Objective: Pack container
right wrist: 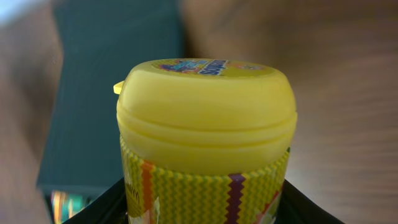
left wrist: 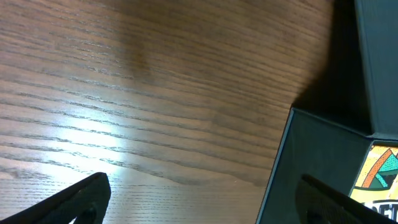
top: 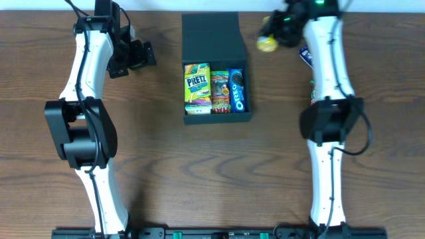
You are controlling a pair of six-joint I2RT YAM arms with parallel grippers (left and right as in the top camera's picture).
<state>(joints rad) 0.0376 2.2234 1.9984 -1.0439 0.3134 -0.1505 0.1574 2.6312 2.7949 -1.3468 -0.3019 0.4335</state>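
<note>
Clamping a yellow-lidded canister (right wrist: 205,124), right claw (right wrist: 199,208), left claw (left wrist: 202,199) spread wide and empty, beside the container (left wrist: 311,162).

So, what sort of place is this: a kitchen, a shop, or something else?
Probably a robotics lab bench, not a home or shop. White robot arms stand at a wood-grain table, a black container holds Pretz and Oreo packs, and the right gripper holds a yellow-lidded canister.
</note>
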